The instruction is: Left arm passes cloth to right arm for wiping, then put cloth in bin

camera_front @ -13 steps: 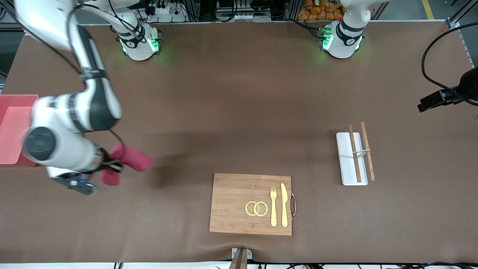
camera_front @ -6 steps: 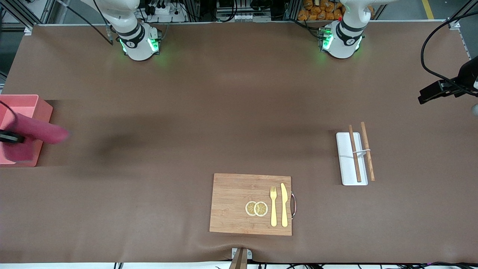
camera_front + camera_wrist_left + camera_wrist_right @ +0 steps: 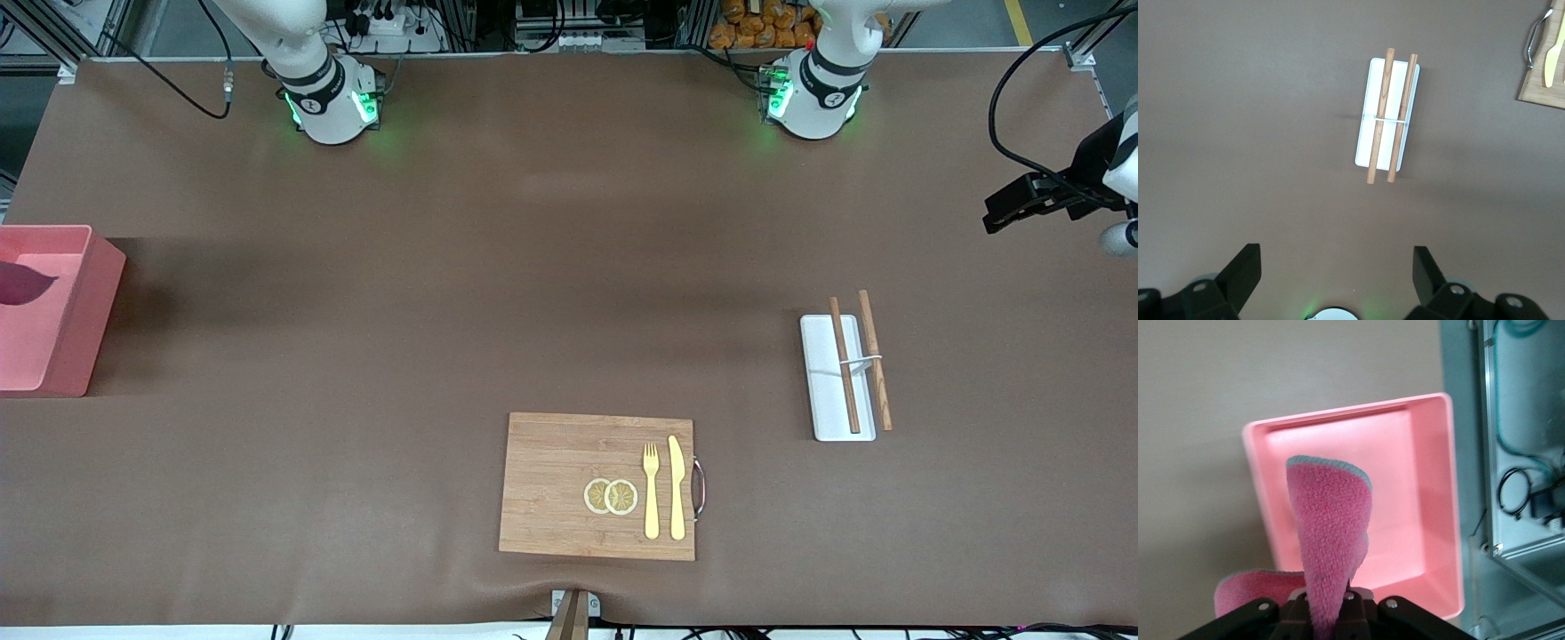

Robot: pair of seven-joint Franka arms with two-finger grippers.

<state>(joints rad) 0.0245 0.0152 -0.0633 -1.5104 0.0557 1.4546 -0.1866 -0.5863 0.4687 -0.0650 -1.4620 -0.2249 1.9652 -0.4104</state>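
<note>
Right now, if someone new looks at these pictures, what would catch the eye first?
Probably the cloth, hanging from the shut right gripper over the open bin at the right arm's end of the table. Next, the board with lemon slices, a fork and a knife, at the table edge nearest the front camera. The left gripper waits open above the white tray with two sticks.

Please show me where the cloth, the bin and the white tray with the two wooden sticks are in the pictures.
cloth (image 3: 1331, 527): right wrist view, on the hanging fuzzy fabric above the bin.
bin (image 3: 1435, 513): right wrist view, on its inner floor near one wall.
white tray (image 3: 824, 391): front view, on its bare surface beside the sticks.
</note>
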